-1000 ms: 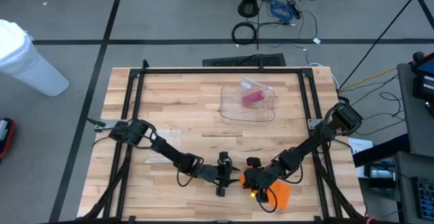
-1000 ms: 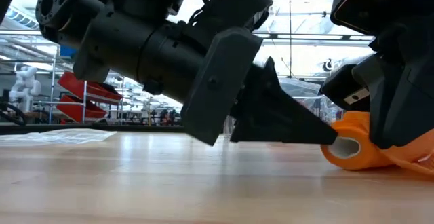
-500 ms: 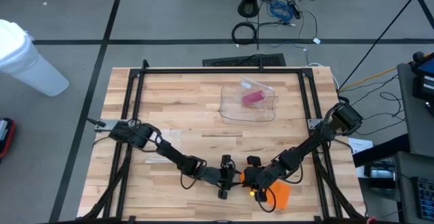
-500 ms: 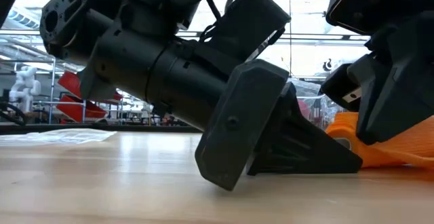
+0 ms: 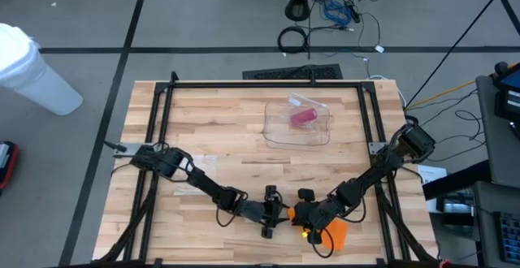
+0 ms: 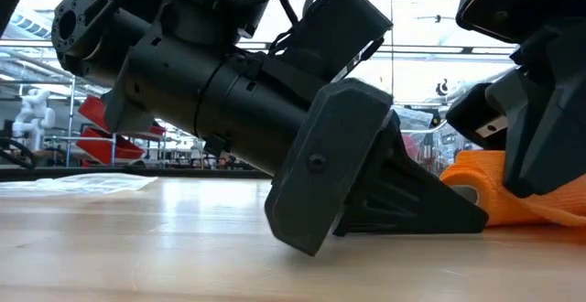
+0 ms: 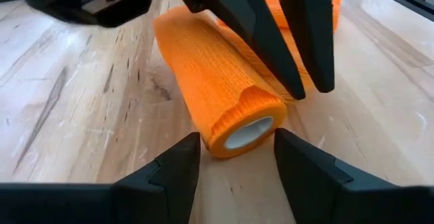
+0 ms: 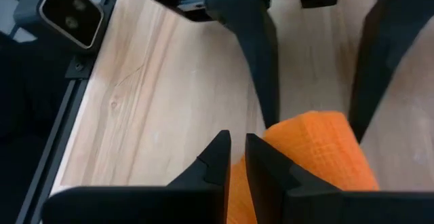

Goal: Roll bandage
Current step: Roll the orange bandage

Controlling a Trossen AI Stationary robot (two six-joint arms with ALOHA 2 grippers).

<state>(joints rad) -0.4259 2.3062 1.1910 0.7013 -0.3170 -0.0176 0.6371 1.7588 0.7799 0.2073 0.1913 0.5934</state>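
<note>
An orange bandage lies near the table's front edge, partly rolled. Its roll rests on its side on the wood, and the flat loose strip runs toward the right. My left gripper is low on the table and open. Its fingers stand either side of the roll's open end; I cannot tell whether they touch it. From the right, my right gripper comes down onto the roll and is shut on the bandage. My right gripper has orange bandage between its nearly closed fingers. The fingers slant down from the table's right onto the roll's side, toward the loose strip. Which layer they have is hidden by the fingers themselves. The roll lies on the table.
A clear plastic container holding a pink object sits at the far middle of the table. Black frame rails run along the table's sides. The front edge is close behind both grippers. Bare wood lies between the grippers and the container.
My left gripper has sunk onto the table at the roll, so its open fingers now flank the roll's end. It has kept still for the last half second. The roll and my right gripper have stayed in place.
</note>
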